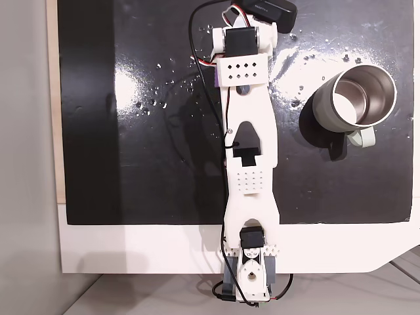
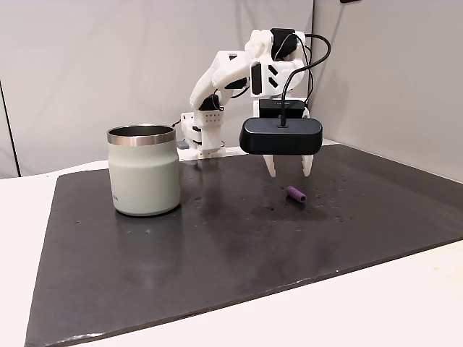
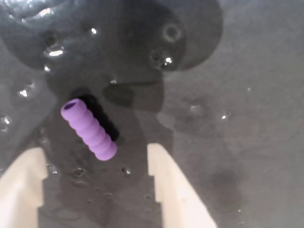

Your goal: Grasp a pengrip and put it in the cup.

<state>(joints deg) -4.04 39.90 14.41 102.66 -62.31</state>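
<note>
**Pengrip on the mat, claw spread just above it**

The pengrip (image 3: 89,129) lies flat on the black mat (image 2: 217,246), a short ribbed purple tube with its open end up-left in the wrist view; in a fixed view it (image 2: 296,194) rests just in front of the claw's tips, touching neither. The claw (image 3: 97,183) is spread wide, nothing between its pale fingers (image 3: 168,185), and the tube sits just ahead of the gap, nearer the left finger in the wrist view. The cup (image 2: 143,171) stands upright on the mat, well apart from the pengrip, to the left in that fixed view; its steel inside (image 1: 357,98) holds nothing (seen from above); the pale handle (image 1: 363,138) points toward the white desk (image 1: 164,249) edge.
</note>
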